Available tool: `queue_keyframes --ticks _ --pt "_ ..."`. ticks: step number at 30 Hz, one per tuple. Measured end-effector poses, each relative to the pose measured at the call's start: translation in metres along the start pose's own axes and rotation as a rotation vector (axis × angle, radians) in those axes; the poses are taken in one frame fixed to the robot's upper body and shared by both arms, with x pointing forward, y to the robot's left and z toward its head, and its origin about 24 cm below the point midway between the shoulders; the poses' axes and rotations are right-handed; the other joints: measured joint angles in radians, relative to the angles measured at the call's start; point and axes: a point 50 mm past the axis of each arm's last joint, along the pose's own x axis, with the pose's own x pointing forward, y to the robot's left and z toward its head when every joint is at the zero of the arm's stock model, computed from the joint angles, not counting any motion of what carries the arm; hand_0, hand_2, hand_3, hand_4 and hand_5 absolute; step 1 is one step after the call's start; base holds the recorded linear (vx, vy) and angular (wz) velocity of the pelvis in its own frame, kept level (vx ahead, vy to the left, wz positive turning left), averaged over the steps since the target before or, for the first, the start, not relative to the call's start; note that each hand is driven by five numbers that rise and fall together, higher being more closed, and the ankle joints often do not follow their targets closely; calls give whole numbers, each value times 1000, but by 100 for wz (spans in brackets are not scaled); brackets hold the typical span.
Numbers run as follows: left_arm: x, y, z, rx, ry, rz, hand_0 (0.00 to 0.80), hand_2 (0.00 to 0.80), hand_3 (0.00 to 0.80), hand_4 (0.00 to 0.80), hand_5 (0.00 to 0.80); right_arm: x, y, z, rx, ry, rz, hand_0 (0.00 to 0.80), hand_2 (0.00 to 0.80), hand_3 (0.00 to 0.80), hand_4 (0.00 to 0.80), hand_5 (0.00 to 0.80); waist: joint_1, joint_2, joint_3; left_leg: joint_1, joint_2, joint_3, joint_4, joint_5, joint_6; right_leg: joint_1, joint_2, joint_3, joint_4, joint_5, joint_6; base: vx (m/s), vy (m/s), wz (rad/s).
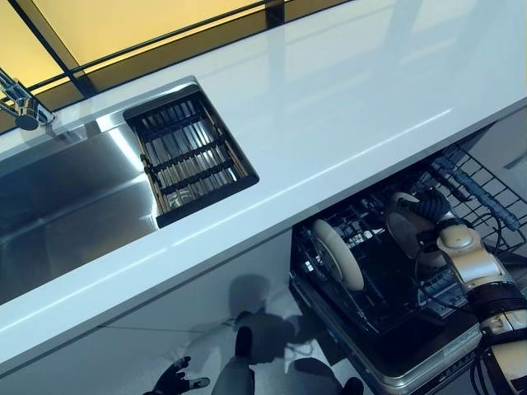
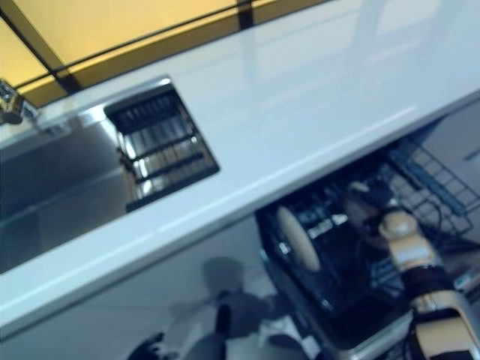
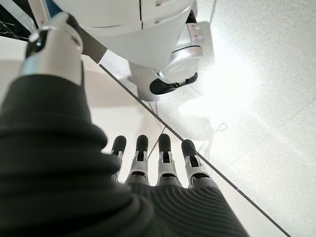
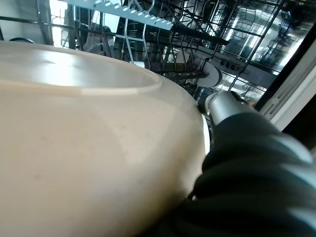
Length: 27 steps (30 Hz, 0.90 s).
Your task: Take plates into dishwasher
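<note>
A cream plate (image 4: 89, 148) fills most of the right wrist view, held by the right hand (image 1: 424, 216) inside the open dishwasher (image 1: 412, 362), over its lower rack (image 1: 370, 288). In this view the dark ribbed cover lies against the plate's rim and 1 silver finger (image 4: 222, 101) shows just past the edge, so the hand seems to grip the plate, but how far the other fingers curl I cannot tell. From the head views the right arm comes in from the lower right and reaches forward and down under the white countertop (image 1: 329, 107), the wrist bent toward the rack. A second plate (image 1: 338, 255), also pale, stands upright on its edge in the lower rack, just to the left of the held one and apart from it. The upper wire rack (image 1: 486, 193) shows to the right, above the arm. The left hand (image 3: 158, 163) hangs low near the floor, its fingers straight, side by side, and touching nothing. On the countertop's left a steel sink (image 1: 66, 206) holds a dark drain basket (image 1: 189, 156), with a tap (image 1: 20, 103) at the far left edge.
</note>
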Motion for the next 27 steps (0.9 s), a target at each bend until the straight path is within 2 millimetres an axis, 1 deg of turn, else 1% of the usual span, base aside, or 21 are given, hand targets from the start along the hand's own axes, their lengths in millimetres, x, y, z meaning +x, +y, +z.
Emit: queue_keyframes --ticks 6,9,11,15,24,27 --pt "1 3 0 6 12 6 0 0 0 0 0 1 -3 -7 -5 33 0 800 800 800 800 800 3 -17 2 0 1 1 4 0 1 1 2 1 -3 6 -1 6 -1 0" --pt "1 6 1 11 11 13 0 0 0 0 0 3 -5 -4 -3 33 -6 800 800 800 800 800 5 -17 2 -11 3 1 3 -2 5 -12 4 3 -11 6 -8 -36 -1 -1" --pt "0 10 1 15 11 21 0 0 0 0 0 5 -6 1 -1 21 -12 800 800 800 800 800 15 -17 2 -30 4 1 6 -1 7 -30 6 6 -15 12 -10 -71 8 -5" --pt "1 16 5 22 2 33 0 0 0 0 0 8 -7 10 -11 0 -14 800 800 800 800 800 21 -18 2 -58 1 0 9 4 6 -48 6 7 -23 29 -3 -17 4 -2" --pt "2 16 8 23 -6 34 0 0 0 0 0 8 -5 15 -17 -22 -6 800 800 800 800 800 20 -19 3 -56 1 1 3 4 6 -42 9 4 -41 35 -1 0 0 0" --pt "3 17 10 23 -13 36 0 0 0 0 0 8 -4 15 -10 -26 1 800 800 800 800 800 18 -20 3 -53 1 1 0 4 6 -29 15 4 -68 50 -2 7 -1 -1"
